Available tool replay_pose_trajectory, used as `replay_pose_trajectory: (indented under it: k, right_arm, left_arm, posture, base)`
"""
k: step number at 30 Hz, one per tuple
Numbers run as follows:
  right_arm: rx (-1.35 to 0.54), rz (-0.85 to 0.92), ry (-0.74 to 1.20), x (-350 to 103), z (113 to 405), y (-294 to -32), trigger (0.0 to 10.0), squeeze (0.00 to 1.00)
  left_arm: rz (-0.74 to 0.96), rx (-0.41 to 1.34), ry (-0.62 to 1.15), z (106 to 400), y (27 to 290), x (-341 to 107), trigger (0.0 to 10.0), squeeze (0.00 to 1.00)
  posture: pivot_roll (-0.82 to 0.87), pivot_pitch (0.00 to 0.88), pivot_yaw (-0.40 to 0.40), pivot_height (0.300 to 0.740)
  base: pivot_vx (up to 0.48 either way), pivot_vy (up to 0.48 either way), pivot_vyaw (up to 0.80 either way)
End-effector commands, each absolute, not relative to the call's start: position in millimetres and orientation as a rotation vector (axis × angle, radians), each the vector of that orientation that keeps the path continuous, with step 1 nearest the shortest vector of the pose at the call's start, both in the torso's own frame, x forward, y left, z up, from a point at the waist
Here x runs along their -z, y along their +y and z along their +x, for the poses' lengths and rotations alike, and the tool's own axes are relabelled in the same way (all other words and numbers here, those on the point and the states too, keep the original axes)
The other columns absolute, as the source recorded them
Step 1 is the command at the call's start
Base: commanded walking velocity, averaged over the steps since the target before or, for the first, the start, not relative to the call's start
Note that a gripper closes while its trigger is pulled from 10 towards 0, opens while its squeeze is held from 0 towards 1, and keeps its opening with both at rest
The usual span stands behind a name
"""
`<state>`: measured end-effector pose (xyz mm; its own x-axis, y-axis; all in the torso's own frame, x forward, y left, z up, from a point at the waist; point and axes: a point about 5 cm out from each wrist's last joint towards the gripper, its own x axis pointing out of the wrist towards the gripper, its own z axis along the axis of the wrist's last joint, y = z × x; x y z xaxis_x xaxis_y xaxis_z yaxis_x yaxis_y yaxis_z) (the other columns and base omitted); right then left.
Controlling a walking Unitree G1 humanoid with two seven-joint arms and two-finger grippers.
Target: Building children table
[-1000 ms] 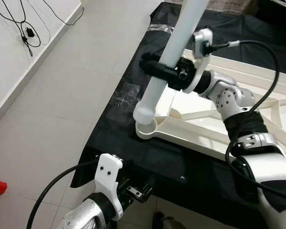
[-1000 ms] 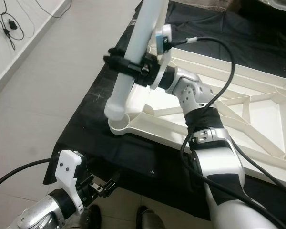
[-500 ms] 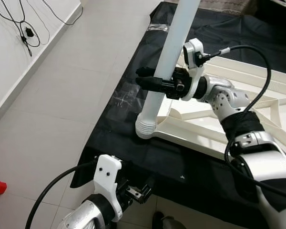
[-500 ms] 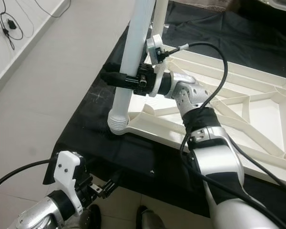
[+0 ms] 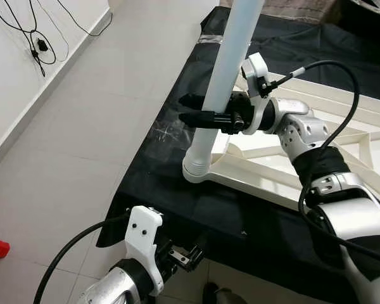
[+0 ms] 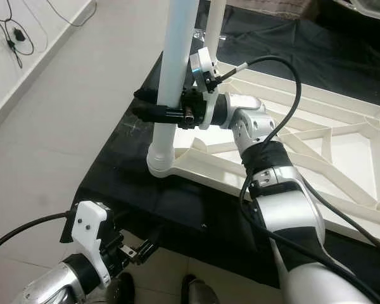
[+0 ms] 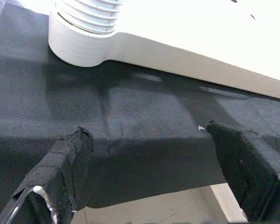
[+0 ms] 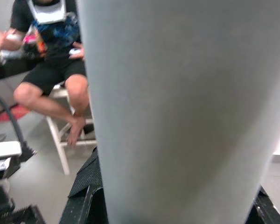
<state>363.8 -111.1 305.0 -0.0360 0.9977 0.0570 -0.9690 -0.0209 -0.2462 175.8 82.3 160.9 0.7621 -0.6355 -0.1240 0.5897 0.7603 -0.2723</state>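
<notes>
Right gripper [image 5: 191,109] is clamped on the white table leg [image 5: 225,76], fingers on either side of the tube. The leg's long axis runs near-vertical, crossways to the fingers, tilted slightly. Its threaded lower end sits in the corner socket [image 6: 159,162] of the upturned white tabletop [image 6: 316,158], straight below the jaws; a few threads show above the socket rim, so I'd judge it not fully screwed home. Next move likely hinges on keeping the leg's axis in line with the socket's while turning. Left gripper [image 7: 149,168] hangs low and idle, jaws spread wide on nothing, the socket corner ahead of them across the black cloth [image 5: 164,145]. Left wrist view shows the threads [image 7: 91,16] close up. Right wrist view has a seated person [image 8: 51,70] beyond the leg.
</notes>
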Motion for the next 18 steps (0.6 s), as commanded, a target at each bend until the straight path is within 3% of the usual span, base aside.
replay_pose_trajectory:
  k: [1, 6, 18]
  right_arm:
    - [-1.608, -0.212, -0.153, -288, 362, -118, 10.0, 0.0]
    - [-1.672, -0.302, -0.124, -280, 355, -114, 10.0, 0.0]
    - [-1.675, -0.329, -0.109, -270, 354, -108, 10.0, 0.0]
  left_arm:
    - [-0.227, 0.677, 0.241, 172, 81, -157, 10.0, 0.0]
    - [-0.225, 0.682, 0.245, 172, 81, -156, 10.0, 0.0]
    - [-0.219, 0.687, 0.249, 170, 81, -155, 10.0, 0.0]
  posture:
    - [0.12, 0.292, -0.075, 0.74]
    - [0.12, 0.283, -0.073, 0.74]
    - [0.12, 0.277, -0.072, 0.74]
  base:
    - [0.0, 0.0, 0.0]
    - [0.0, 0.0, 0.0]
    - [0.0, 0.0, 0.0]
